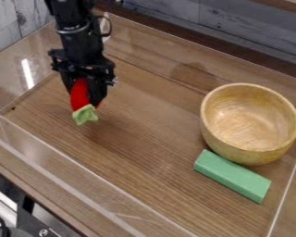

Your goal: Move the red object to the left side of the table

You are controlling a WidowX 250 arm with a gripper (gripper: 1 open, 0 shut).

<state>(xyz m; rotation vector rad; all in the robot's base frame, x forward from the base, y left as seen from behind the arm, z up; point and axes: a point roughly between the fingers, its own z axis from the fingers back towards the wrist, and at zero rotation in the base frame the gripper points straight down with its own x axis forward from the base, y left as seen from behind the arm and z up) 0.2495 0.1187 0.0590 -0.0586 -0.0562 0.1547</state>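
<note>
One view showed it: the gripper was clamped on the red object, which hung directly beneath the fingers, leafy tip downward, its long axis roughly upright. It was over the left part of the table. Whether it touched the wood was unclear; the coming release probably turned on that gap.

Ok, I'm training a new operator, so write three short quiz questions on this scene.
1. True or false: the gripper holds the red toy.
2. Fill in: the toy's tip, pointing downward, is ____.
3. Which lies nearer the green block: (a) the wooden bowl or (b) the red toy?
Key: 1 true; 2 light green; 3 a.
</note>
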